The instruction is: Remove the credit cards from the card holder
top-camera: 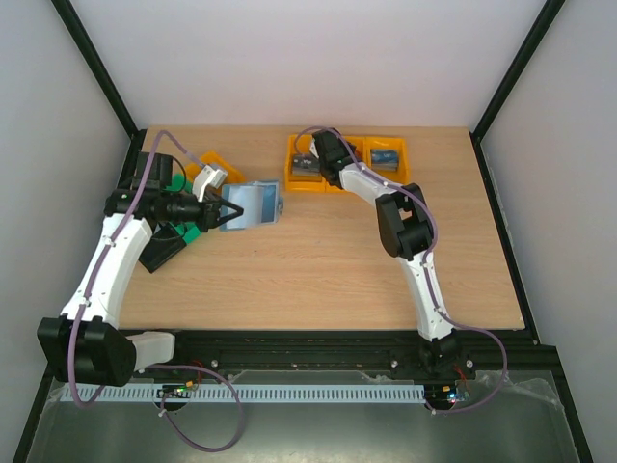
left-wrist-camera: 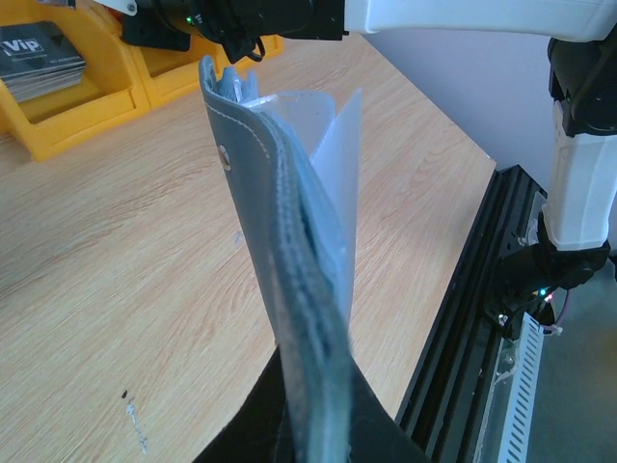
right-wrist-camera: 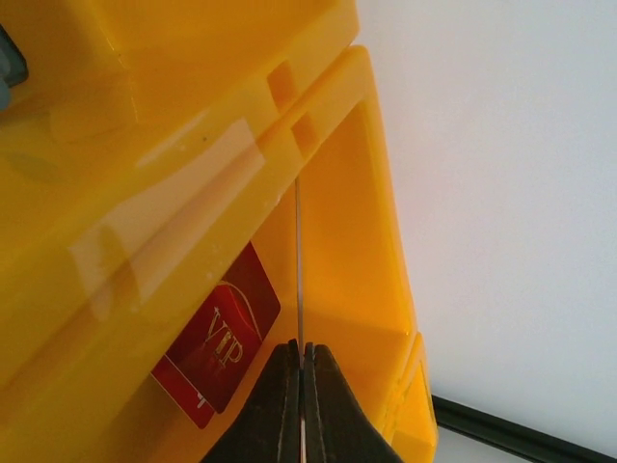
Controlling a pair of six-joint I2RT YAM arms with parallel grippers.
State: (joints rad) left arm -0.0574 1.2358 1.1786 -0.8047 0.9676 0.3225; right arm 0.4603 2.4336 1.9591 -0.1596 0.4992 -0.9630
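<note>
Down in a yellow bin (right-wrist-camera: 357, 241) lies a red card (right-wrist-camera: 217, 338); right claw (right-wrist-camera: 302, 386) pinches a thin card (right-wrist-camera: 299, 270) beside it. Left claw (left-wrist-camera: 308, 429) clamps the card holder (left-wrist-camera: 280, 241) over the wooden surface (left-wrist-camera: 116, 289), white walls (top-camera: 308, 58) around.

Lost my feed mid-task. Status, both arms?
Left gripper shut on card holder. Right gripper shut on thin card, edge-on at orange bin. No obstruction seen.

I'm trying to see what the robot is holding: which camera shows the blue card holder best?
The left wrist view: the card holder stands mid-frame, edge-on, its pockets visible. The top view shows it small, from above. The right wrist view misses it, showing yellow bins.
</note>
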